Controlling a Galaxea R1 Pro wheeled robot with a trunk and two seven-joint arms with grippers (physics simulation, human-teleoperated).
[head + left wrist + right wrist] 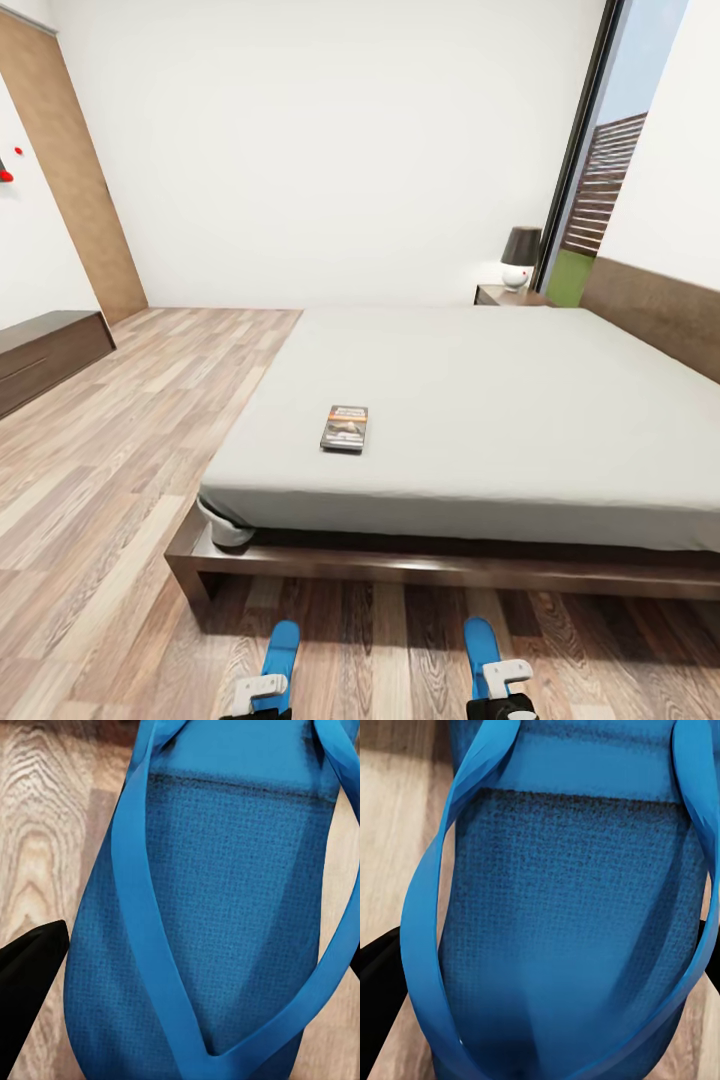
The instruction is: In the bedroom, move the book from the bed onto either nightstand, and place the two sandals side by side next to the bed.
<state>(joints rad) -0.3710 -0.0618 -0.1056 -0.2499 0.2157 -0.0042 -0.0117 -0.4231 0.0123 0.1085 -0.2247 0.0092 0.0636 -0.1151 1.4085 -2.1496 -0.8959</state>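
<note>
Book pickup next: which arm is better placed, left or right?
Left, marginally. The book lies on the bed toward its left corner, nearer the left gripper than the right gripper. Both hold a sandal, so either must put it down first.

The head camera looks forward and down from above the floor (100, 480) at the side of the bed (480, 400), taking in the room to the far wall, with the two sandals at 6 o'clock. The left wrist camera hangs very close over the left sandal (217, 915), facing straight down at its straps. The right wrist camera sits equally close over the right sandal (570, 922). Each wrist view shares its sandal and floorboards with the head view.
</note>
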